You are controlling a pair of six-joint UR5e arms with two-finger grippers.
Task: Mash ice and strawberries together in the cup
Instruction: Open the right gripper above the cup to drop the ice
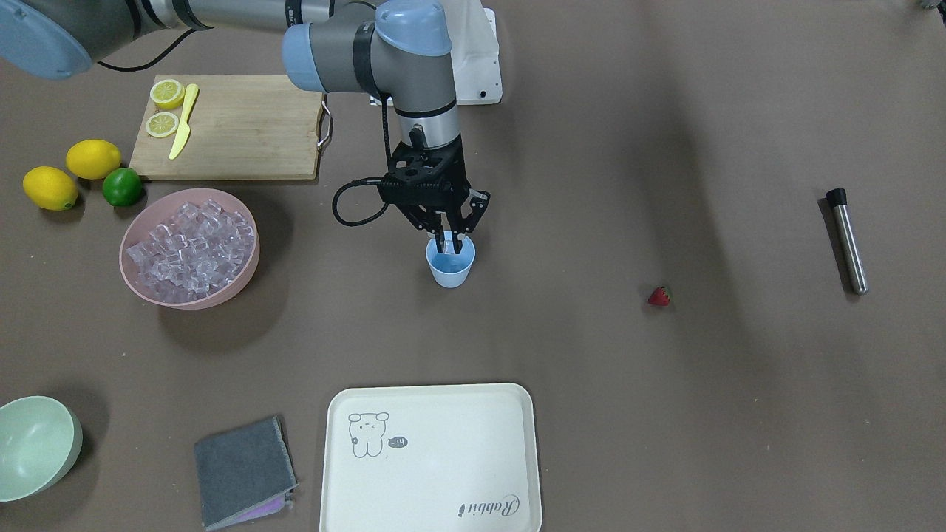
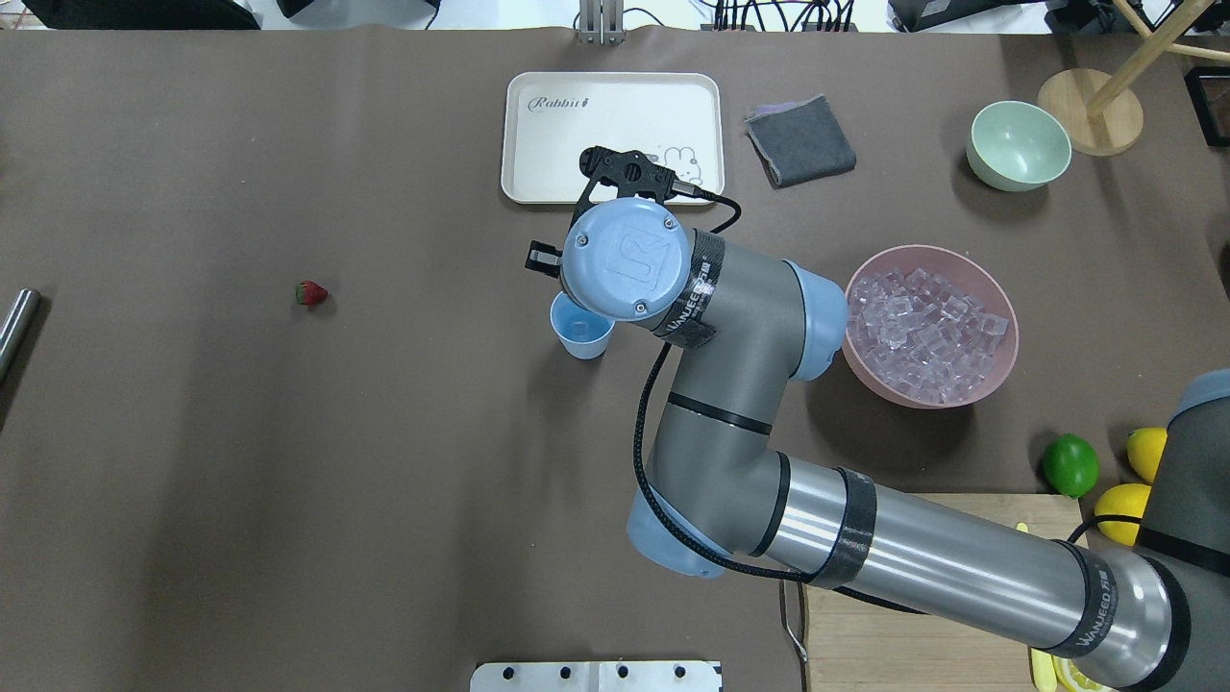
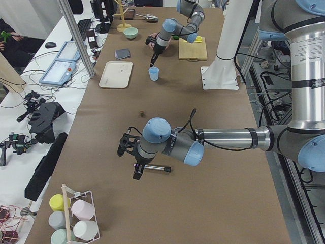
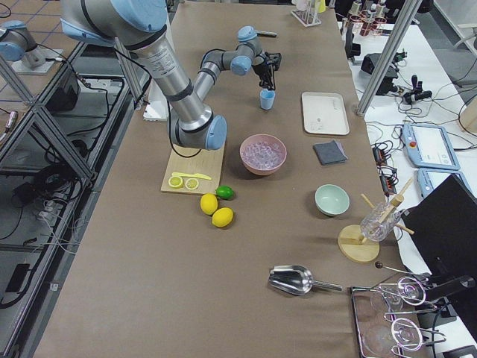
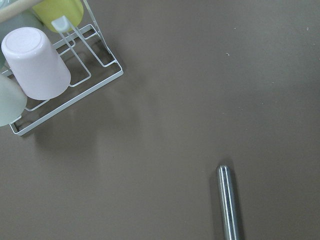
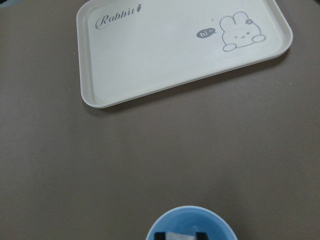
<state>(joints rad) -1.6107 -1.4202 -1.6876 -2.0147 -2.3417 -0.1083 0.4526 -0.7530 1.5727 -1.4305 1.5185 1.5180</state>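
The light-blue cup (image 1: 450, 270) stands upright mid-table and shows in the overhead view (image 2: 582, 337) too. My right gripper (image 1: 448, 242) hangs at a slant with its fingertips inside the cup's mouth. In the right wrist view (image 6: 179, 235) they are closed on a clear ice cube (image 6: 178, 236) over the cup (image 6: 190, 220). More ice (image 1: 188, 247) fills the pink bowl (image 1: 225, 294). The strawberry (image 1: 659, 296) lies alone on the table, well away from the cup. My left gripper (image 3: 137, 173) hovers over a steel muddler (image 3: 158, 168); it is open.
The muddler (image 1: 848, 244) lies near the table's end. A cream tray (image 1: 443, 488) lies beyond the cup, with a grey cloth (image 1: 240, 469) and a pale green bowl (image 1: 33, 443) nearby. A cutting board (image 1: 244, 133), lemons (image 1: 93, 158) and a lime (image 1: 122, 186) lie near the pink bowl. A cup rack (image 5: 55, 70) stands near the muddler.
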